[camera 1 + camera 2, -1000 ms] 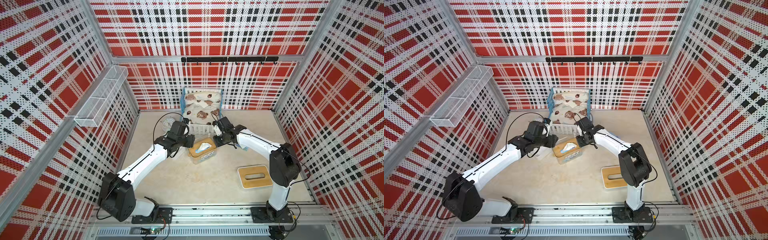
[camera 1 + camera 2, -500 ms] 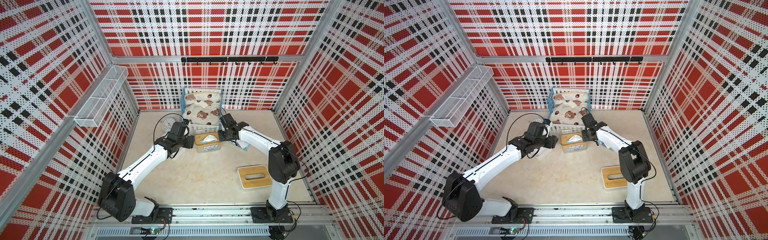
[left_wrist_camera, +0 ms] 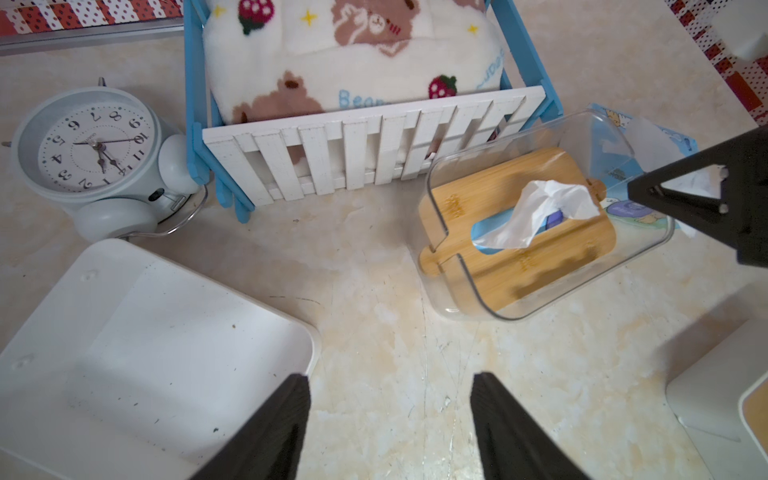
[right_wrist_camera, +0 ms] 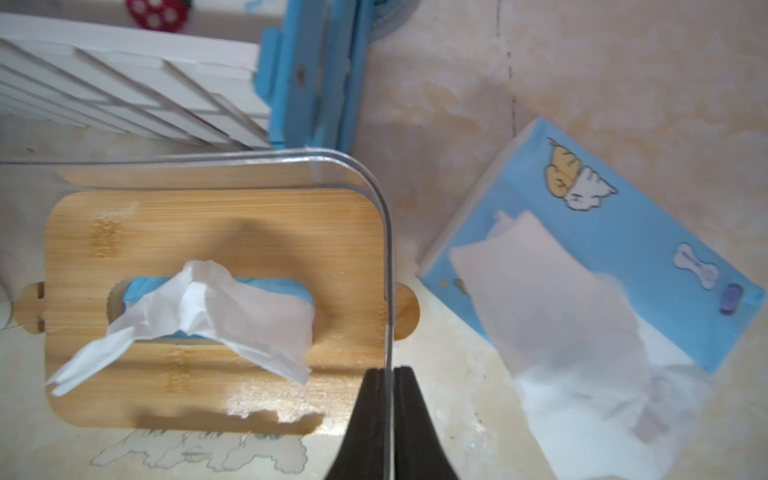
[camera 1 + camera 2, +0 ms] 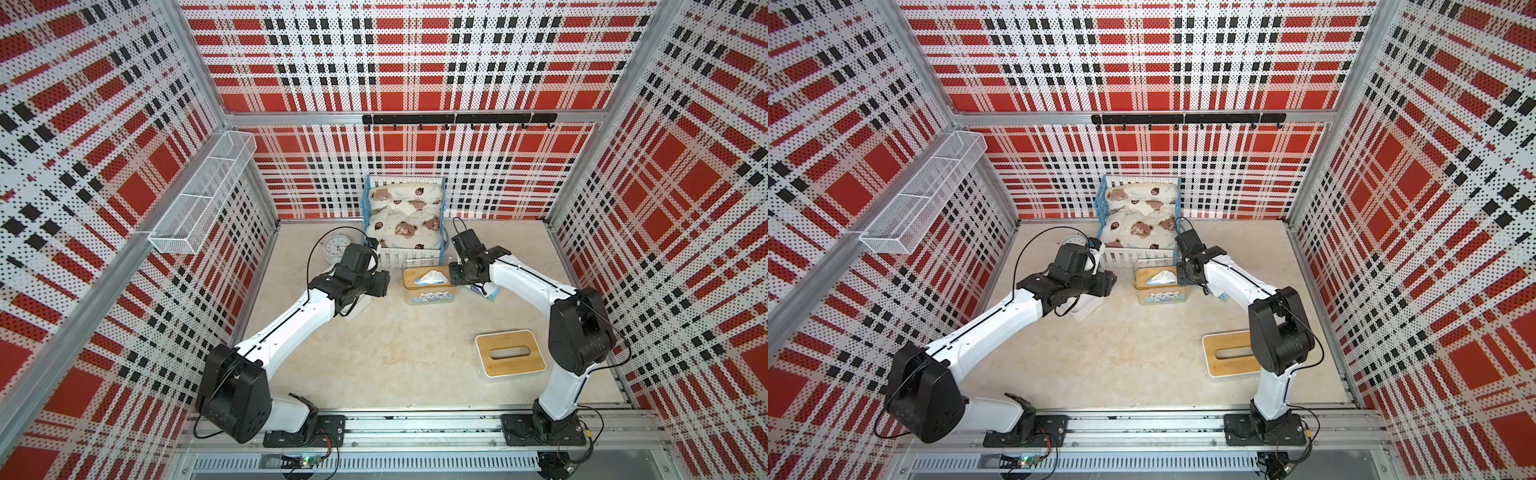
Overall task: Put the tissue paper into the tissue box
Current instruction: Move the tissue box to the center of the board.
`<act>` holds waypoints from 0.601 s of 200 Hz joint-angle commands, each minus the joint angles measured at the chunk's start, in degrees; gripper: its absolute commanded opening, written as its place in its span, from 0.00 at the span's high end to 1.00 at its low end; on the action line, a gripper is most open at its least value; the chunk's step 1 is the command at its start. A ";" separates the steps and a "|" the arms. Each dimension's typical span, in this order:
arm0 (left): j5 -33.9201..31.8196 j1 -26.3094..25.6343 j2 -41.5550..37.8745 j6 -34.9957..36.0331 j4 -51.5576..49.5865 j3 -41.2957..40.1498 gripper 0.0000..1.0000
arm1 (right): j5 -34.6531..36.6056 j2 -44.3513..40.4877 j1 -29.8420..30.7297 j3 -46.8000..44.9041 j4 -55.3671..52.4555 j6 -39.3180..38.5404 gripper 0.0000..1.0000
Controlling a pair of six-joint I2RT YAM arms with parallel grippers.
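The tissue box (image 5: 428, 284) (image 5: 1160, 286) is clear plastic with a bamboo plate sunk inside, and it stands in front of the crib. A tissue paper pack sits in it, its blue wrap and a white sheet (image 4: 199, 299) (image 3: 540, 208) showing through the slot. My right gripper (image 4: 386, 370) (image 5: 455, 276) is shut on the box's clear side wall (image 4: 384, 232). A second blue tissue paper pack (image 4: 602, 266) (image 5: 484, 291) lies on the table beside the box, under my right arm. Left of the box, my left gripper (image 3: 390, 376) (image 5: 384, 282) hangs open over bare table and holds nothing.
A crib with a bear blanket (image 5: 405, 216) stands against the back wall, an alarm clock (image 3: 87, 145) to its left. An empty white box base (image 3: 124, 353) lies under my left wrist. A white box with a bamboo lid (image 5: 509, 353) sits front right. A wire basket (image 5: 203, 195) hangs on the left wall.
The clear box was tilted and nearer the middle; my right gripper has carried it back toward the crib, where it now stands level. The left arm has hardly moved.
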 commanded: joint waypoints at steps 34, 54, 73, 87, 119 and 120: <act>0.93 0.39 -0.22 -0.06 0.78 -0.09 0.32 | 2.39 -6.30 -3.41 -3.03 -2.65 -2.16 1.00; 1.50 0.32 -0.13 -0.17 0.80 -0.01 0.32 | 2.47 -7.91 -5.65 -4.91 -2.30 -2.19 1.00; 1.34 0.11 -0.28 -0.15 0.85 -0.10 0.32 | 2.82 -8.87 -7.97 -5.94 -2.48 -2.18 1.00; 1.16 0.02 -0.20 -0.06 0.84 -0.06 0.32 | 2.98 -9.77 -9.63 -6.50 -2.18 -2.05 1.00; 2.21 -0.10 0.18 -0.23 0.86 0.30 0.32 | 2.19 -8.83 -12.18 -5.39 -0.64 -1.68 1.00; 2.21 -0.08 0.21 -0.23 0.82 0.34 0.32 | 2.20 -8.72 -12.24 -5.28 -0.64 -1.68 1.00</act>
